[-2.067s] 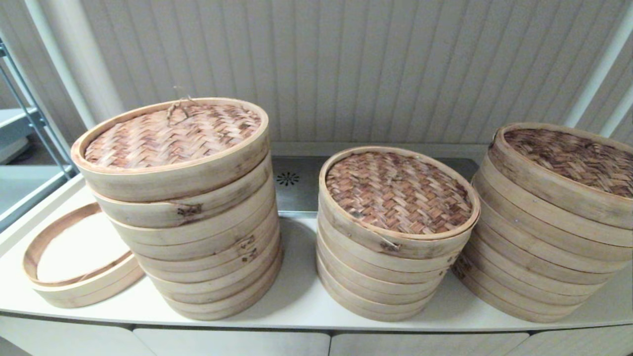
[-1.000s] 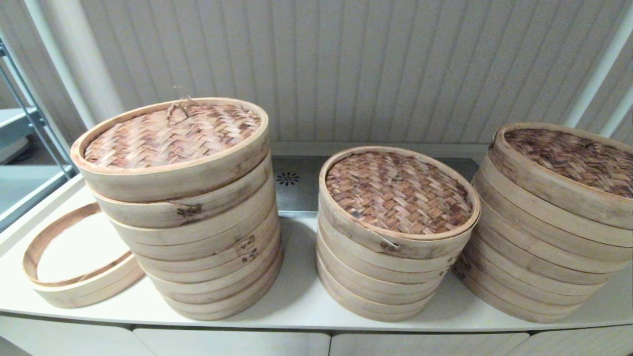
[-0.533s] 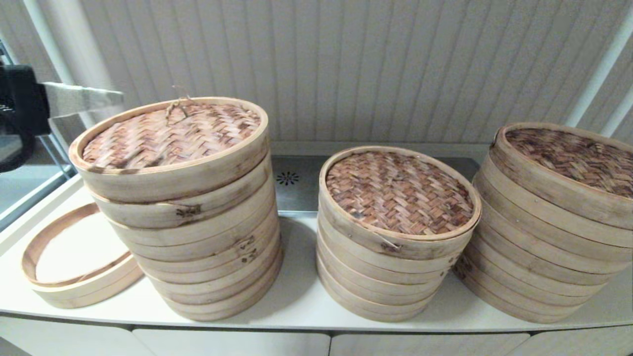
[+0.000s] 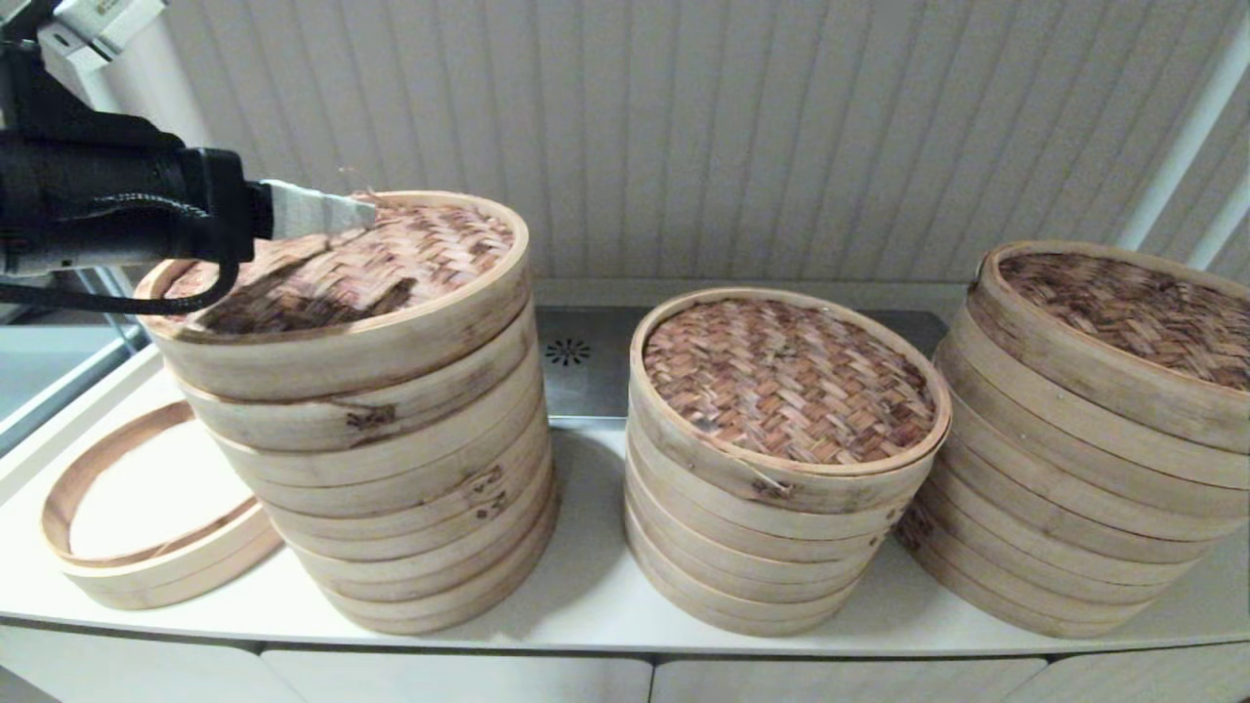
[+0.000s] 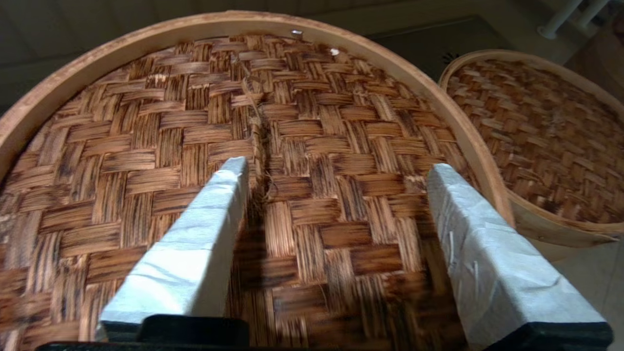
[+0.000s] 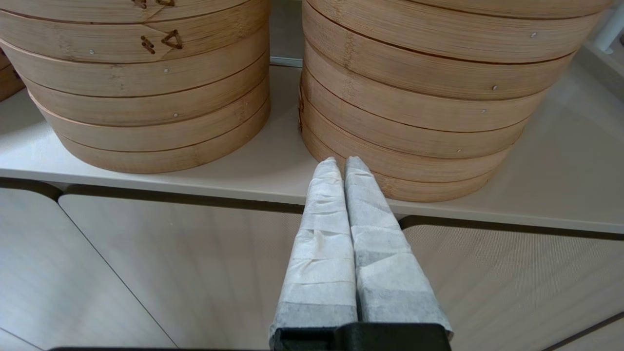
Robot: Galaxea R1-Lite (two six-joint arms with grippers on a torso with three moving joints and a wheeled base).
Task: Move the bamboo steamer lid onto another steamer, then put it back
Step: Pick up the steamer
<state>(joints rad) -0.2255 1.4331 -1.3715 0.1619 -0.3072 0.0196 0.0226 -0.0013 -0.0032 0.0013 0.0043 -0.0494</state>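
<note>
Head view: I see three stacks of steamers on the white counter (image 4: 586, 596). The tall left stack (image 4: 391, 459) carries the woven lid (image 4: 391, 259) on top, seated inside its rim. The middle stack (image 4: 771, 547) is shorter, also with a woven top (image 4: 786, 381); the right stack (image 4: 1064, 508) sits just beside it, their walls near touching low down. A loose bamboo ring (image 4: 146, 557) lies flat on the counter left of the tall stack. My left gripper (image 4: 332, 213) reaches in from the left edge, just above the lid, wrapped finger (image 4: 312, 213) pointing across the weave near the twine handle at the far rim; its shadow falls on the lid. Whether it touches the lid I can't tell from here. Right arm isn't in this view. Left wrist view: my left gripper (image 5: 336, 168) is spread wide, two white-wrapped fingers (image 5: 195, 248) over the lid (image 5: 312, 122), only the twine handle between them. A frayed twine handle (image 5: 258, 146) runs along the weave right beside one fingertip, between the two. The middle stack's top (image 5: 541, 131) shows past the lid rim. Right wrist view: my right gripper (image 6: 340, 163) is parked low in front of the counter edge (image 6: 146, 180), fingers (image 6: 321, 234) pressed together, empty, pointing at the gap between the middle stack (image 6: 146, 112) and right stack (image 6: 414, 112). Cabinet fronts (image 6: 170, 273) below.
</note>
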